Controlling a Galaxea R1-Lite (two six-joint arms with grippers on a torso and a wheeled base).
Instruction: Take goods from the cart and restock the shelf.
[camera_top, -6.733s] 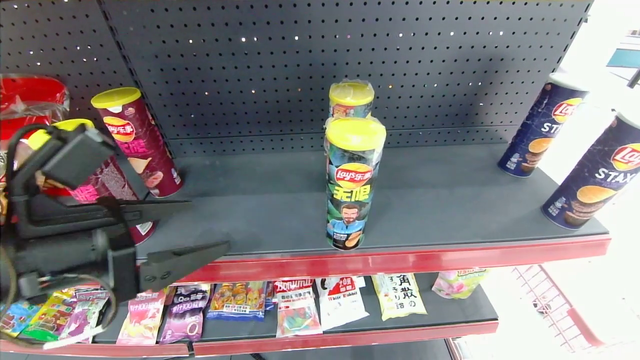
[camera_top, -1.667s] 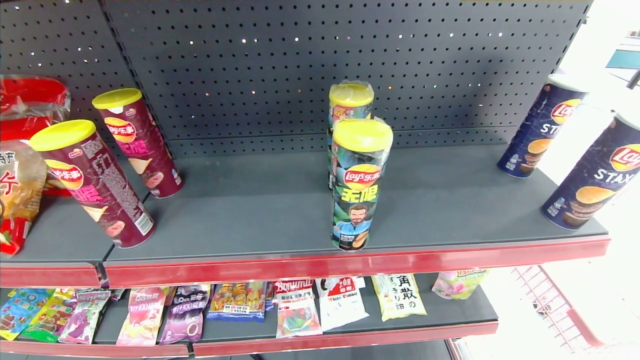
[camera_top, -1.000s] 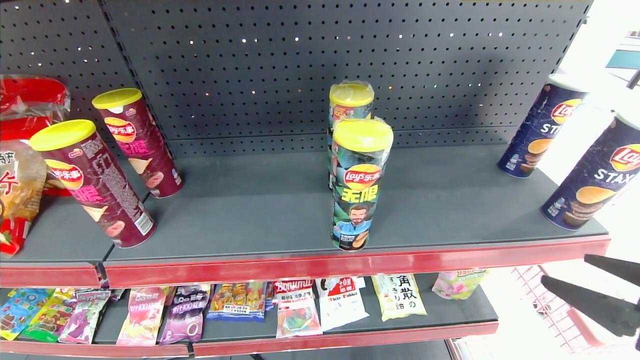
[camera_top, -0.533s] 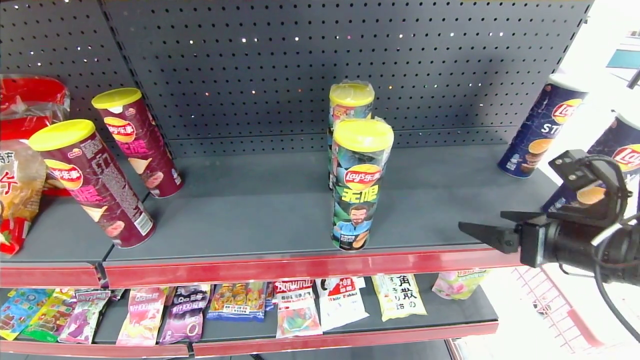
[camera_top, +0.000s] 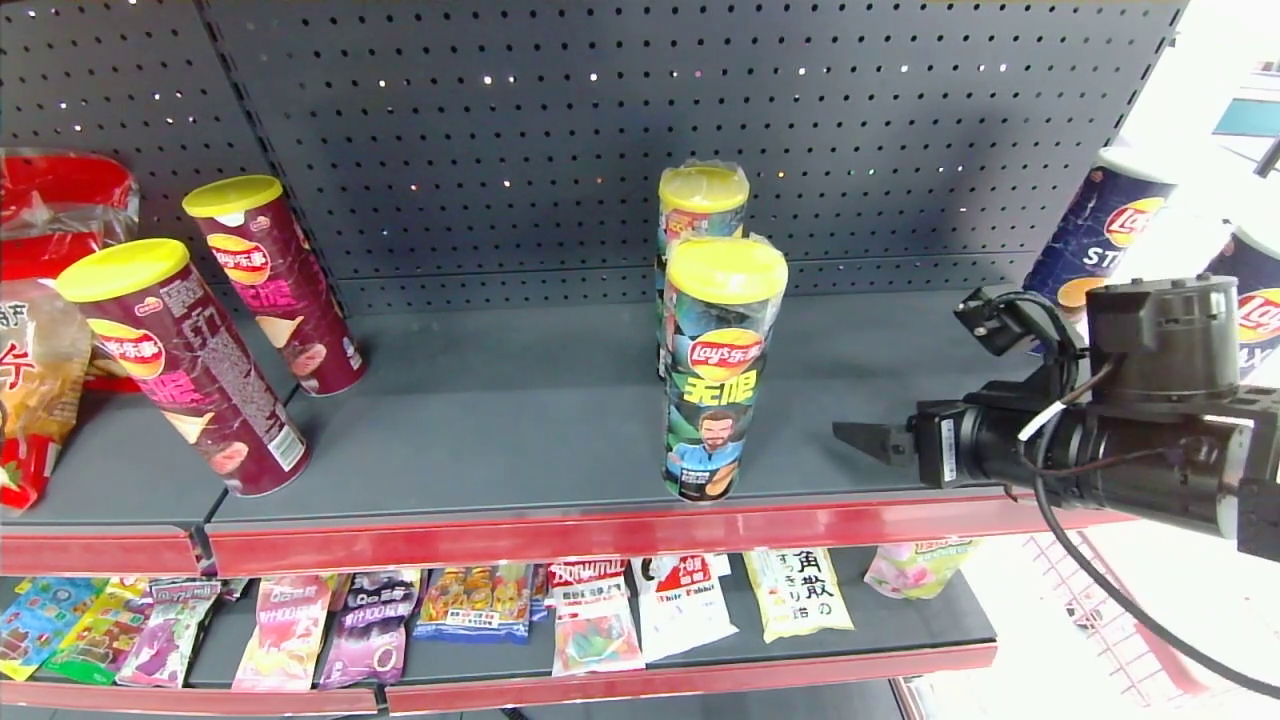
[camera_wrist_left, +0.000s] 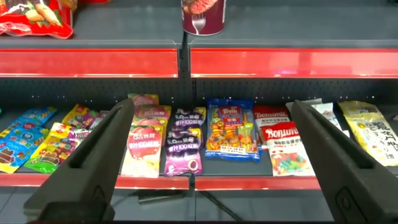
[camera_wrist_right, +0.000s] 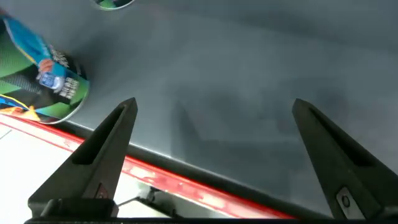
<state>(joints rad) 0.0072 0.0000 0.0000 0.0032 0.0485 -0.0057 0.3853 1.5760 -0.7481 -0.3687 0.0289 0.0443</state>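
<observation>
R gripper (camera_wrist_right: 212, 106), jaws spread, over shelf (camera_top: 500, 420) nr green can (camera_top: 715, 400).

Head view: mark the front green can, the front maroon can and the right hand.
front green can (camera_top: 716, 400), head view, middle of its label.
front maroon can (camera_top: 190, 370), head view, middle of its side.
right hand (camera_top: 850, 436), head view, at the fingertips, seen edge-on.

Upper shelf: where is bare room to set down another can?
Widest bare patch on the upper shelf: between the maroon cans and the green cans. A second, between green cans and blue cans, holds the right gripper. The snack packets below lie crowded.
</observation>
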